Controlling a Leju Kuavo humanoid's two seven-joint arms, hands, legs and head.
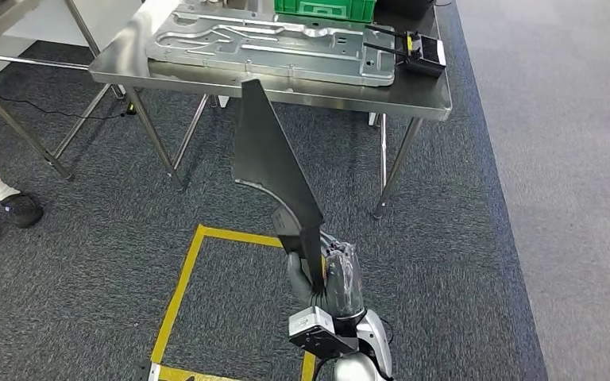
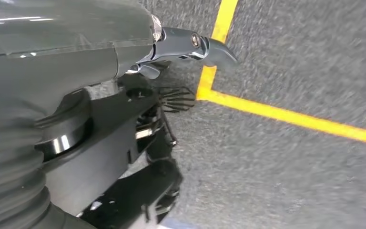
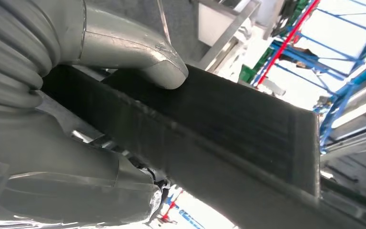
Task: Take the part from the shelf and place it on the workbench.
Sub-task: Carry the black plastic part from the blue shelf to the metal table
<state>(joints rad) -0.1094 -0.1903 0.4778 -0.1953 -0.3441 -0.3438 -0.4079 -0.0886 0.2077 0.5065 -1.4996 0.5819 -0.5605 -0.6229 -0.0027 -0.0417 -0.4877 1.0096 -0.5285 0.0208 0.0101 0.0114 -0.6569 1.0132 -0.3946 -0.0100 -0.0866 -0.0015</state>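
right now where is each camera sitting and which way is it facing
head view: high on the body, looking forward and down at the steel workbench and carpet; right robot hand holds the black part.
left wrist view: behind the left robot hand, facing carpet and yellow tape.
right wrist view: behind the right robot hand, along the part.
shared: head and right wrist views show the gripped part.

High head view downward; wrist views close, the left showing the yellow floor tape (image 1: 176,294).

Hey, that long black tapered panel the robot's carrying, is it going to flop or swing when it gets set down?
The long black tapered panel probably stays stiff: it stands straight without sagging. Held only at its lower end by the right hand, it may lever or swing. On the steel workbench, it should lie flat rather than roll.
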